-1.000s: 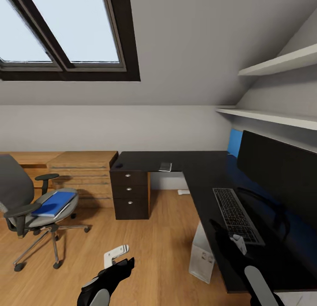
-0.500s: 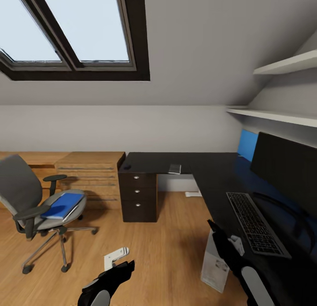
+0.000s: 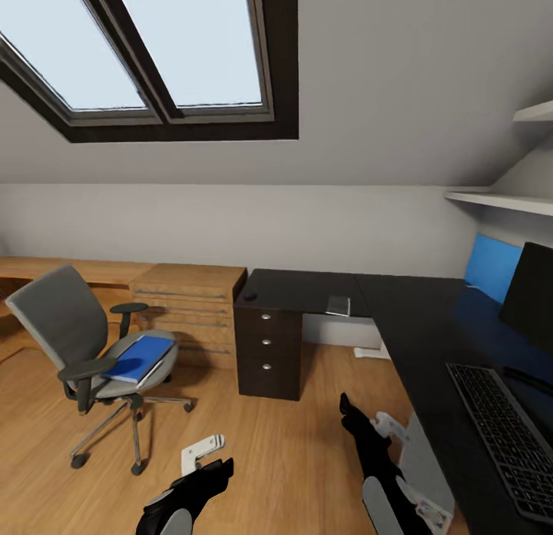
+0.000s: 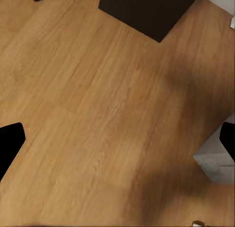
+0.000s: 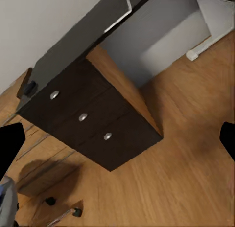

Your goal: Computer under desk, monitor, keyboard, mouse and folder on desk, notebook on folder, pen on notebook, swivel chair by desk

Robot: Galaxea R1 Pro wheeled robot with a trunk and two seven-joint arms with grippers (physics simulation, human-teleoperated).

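Note:
The swivel chair (image 3: 65, 320) stands on the floor at left with the blue folder (image 3: 140, 358) on its seat. The black desk (image 3: 307, 287) runs along the wall and down the right side. The mouse (image 3: 250, 296) and a flat grey notebook (image 3: 338, 304) lie on its far wing. The keyboard (image 3: 507, 435) and the monitor (image 3: 530, 297) are at the right edge. The pale computer (image 3: 421, 466) stands under the desk. The pen is too small to make out. My left gripper (image 3: 219, 467) and right gripper (image 3: 346, 409) hang open over the floor, holding nothing.
Low light-wood cabinets (image 3: 192, 304) line the wall between chair and desk. The desk's dark drawer unit (image 5: 93, 124) faces the right gripper, and wooden floor (image 4: 98, 100) lies below the left one. White shelves (image 3: 499, 201) hang above the desk at right.
The whole view has swung left, so chair and cabinets sit nearer the middle and monitor and keyboard at the right edge. The right gripper now hangs over floor instead of the desk's edge.

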